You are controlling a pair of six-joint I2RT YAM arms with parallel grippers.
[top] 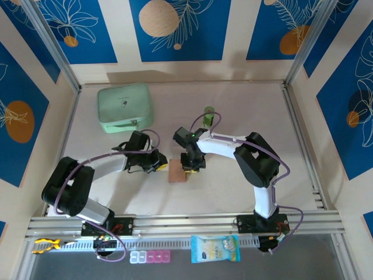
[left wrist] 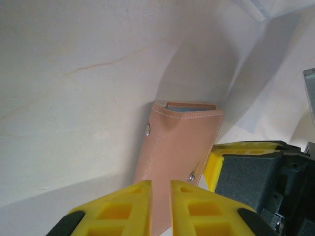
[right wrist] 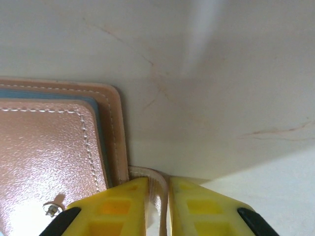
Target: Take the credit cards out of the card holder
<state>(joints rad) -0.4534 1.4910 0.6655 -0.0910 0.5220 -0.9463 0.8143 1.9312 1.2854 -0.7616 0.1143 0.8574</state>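
The card holder (top: 176, 172), a tan-pink leather wallet, lies folded on the table between my two grippers. My left gripper (top: 159, 165) sits at its left edge. In the left wrist view its yellow fingers (left wrist: 161, 184) stand a narrow slit apart over the card holder's (left wrist: 177, 142) near end, pinching nothing. My right gripper (top: 190, 170) is at the right edge. In the right wrist view it (right wrist: 158, 184) is closing on a tan flap of the card holder (right wrist: 49, 147). A thin blue-grey strip (right wrist: 101, 128) shows between the leather layers. The credit cards are hidden.
A mint-green zip case (top: 125, 108) lies at the back left and a green cylinder (top: 208, 112) stands behind the right arm. A printed packet (top: 215, 248) and small pill boxes (top: 150, 256) sit in front of the base rail. Metal frame posts bound the table.
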